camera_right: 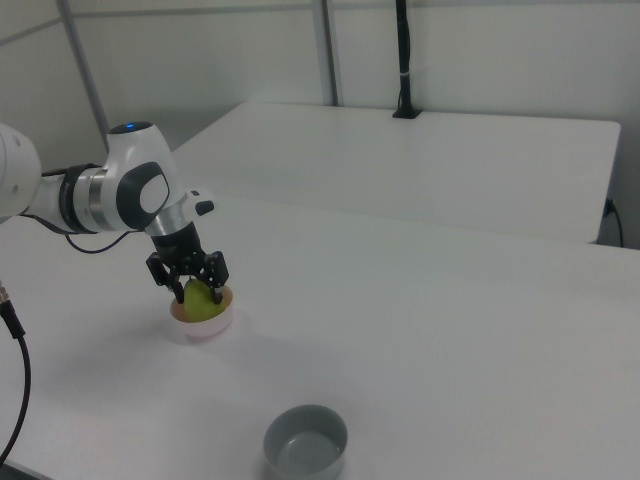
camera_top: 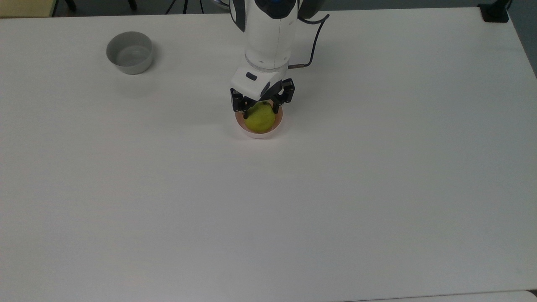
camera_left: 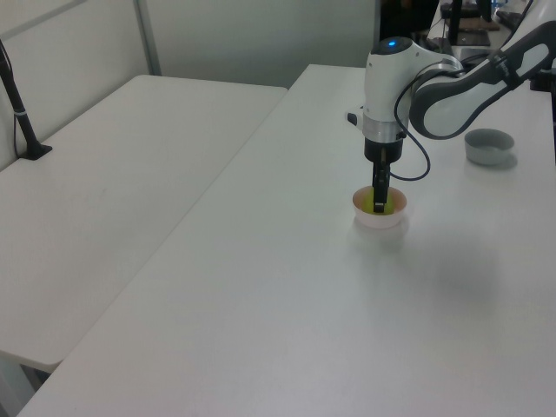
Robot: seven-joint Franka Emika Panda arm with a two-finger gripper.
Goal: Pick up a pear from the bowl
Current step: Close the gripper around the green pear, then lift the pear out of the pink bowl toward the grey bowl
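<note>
Pear (camera_top: pixel 259 118) sits in the pale pink bowl (camera_top: pixel 260 133) approx mid-table, stem end up and tipped a bit toward the arm; it fills most of the bowl, so little room betw fruit and rim. Gripper (camera_top: pixel 260 112) hangs straight down over it, fingers spread wide enough to straddle the upper part of the fruit, one finger on each side in the top view, tips at about rim level; not closed on it yet as far as I can tell, and contact can't be confirmed. In the right view the gripper (camera_right: pixel 191 290) brackets the pear (camera_right: pixel 201 299) just above the bowl (camera_right: pixel 203 326); in the left view the fingers line up edge-on in front of the fruit, so the gap can't be read there.

Handling, my guess: pear is light, fairly firm, w/ smooth skin, so prob a bit slippery; the tapered neck would let the pads slide upward and off, so better to grip lower, at or just above the widest part of the body, w/ moderate squeeze; too hard may bruise it. Bowl looks small and light; it could lift or skid if a fingertip catches the rim or wedges betw fruit and wall. Grey bowl (camera_top: pixel 129 52) stands well apart near the top view's upper left; no part in this.
</note>
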